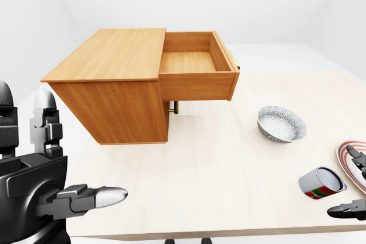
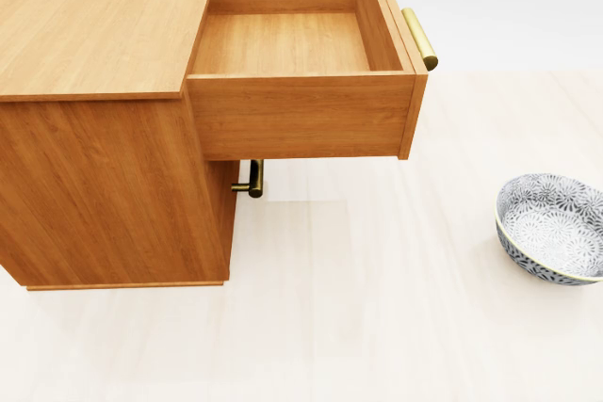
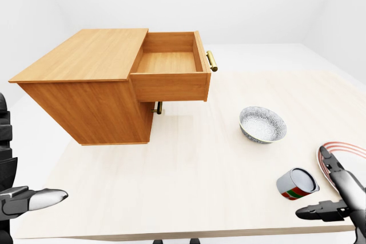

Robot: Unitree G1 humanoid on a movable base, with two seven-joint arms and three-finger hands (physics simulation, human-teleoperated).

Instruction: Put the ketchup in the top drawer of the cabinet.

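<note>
Our left hand (image 1: pixel 51 192) and right hand (image 3: pixel 337 195) hung spread apart at the surface's (image 3: pixel 189 187) near edge, top drawer (image 2: pixel 287 44) open.

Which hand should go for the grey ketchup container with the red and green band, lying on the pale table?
Right. The right hand stands open just beside the grey, red-and-green-banded ketchup container. The left hand, also open, is at the view's opposite edge.
</note>
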